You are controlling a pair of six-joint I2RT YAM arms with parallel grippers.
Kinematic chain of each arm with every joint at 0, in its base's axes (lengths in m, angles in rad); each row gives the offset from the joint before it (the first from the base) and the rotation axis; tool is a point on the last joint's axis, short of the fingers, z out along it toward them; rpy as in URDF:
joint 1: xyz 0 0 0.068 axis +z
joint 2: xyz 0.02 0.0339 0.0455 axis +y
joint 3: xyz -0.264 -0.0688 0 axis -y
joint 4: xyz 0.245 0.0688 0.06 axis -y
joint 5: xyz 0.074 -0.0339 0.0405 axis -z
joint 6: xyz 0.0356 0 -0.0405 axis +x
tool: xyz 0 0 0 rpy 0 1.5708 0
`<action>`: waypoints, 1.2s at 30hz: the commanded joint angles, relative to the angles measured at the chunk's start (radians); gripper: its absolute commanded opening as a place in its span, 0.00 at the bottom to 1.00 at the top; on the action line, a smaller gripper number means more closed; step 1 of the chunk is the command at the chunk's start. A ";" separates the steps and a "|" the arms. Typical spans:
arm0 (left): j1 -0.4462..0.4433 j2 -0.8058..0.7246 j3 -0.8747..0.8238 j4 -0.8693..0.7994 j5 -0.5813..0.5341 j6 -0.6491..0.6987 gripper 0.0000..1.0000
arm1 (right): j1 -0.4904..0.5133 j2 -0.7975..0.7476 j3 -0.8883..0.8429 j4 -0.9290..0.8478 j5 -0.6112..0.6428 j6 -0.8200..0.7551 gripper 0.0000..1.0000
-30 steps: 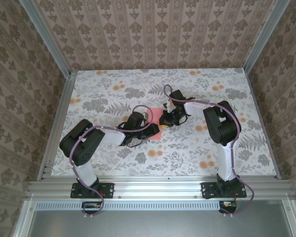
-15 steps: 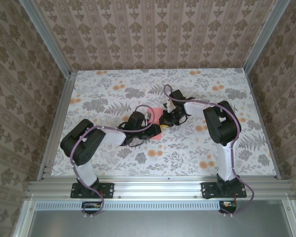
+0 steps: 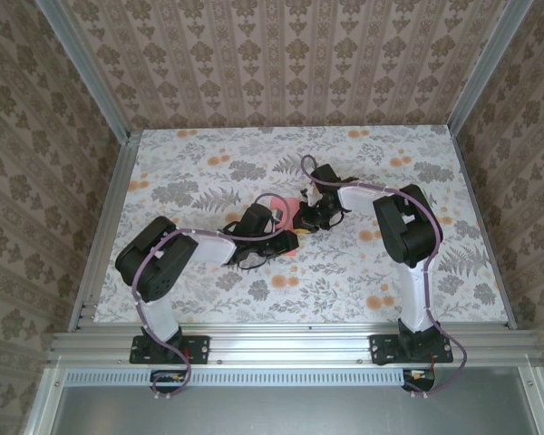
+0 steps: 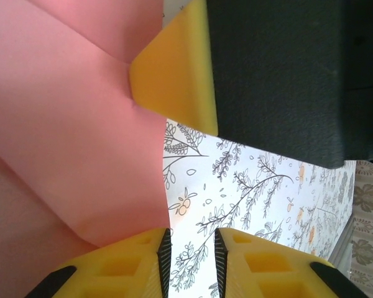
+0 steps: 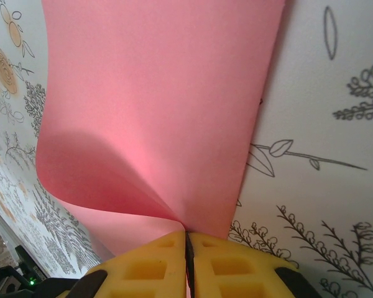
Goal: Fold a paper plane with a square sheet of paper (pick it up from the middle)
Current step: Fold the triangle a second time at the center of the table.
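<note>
Though largely covered by the two black wrists in the top view, peeks out as a small pink patch at mid-frame: the square sheet of paper, wedged between the left end effector and the right end effector, outline and corners unreadable there. From the left wrist, cut off by the left and top edges of the frame, so no full shape to be had; fills the left half, curved and creased, with the flower-printed table showing past its right edge. Left end effector at the bottom edge, yellow fingers narrowly apart, bare table print visible through the gap, nothing between them; pink edge just beside that gap, running down to the left-hand finger, contact there impossible to tell. At upper centre, a yellow pad of the right end effector pressed against the paper, the rest a blurred black block cut off at the top and right. From the right wrist, paper rising from bottom centre to the top edge, bowed on the left, right edge straight across the table; right end effector closed to a hairline, pinching the sheet's lower fold at the seam.
</note>
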 commanded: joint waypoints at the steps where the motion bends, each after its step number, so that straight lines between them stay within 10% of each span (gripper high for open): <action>1: -0.006 0.029 0.031 -0.017 0.008 0.028 0.27 | -0.016 0.072 -0.020 -0.088 0.173 0.019 0.11; 36: -0.020 0.077 0.113 -0.267 -0.056 0.038 0.03 | -0.027 -0.200 -0.155 0.082 0.100 0.060 0.20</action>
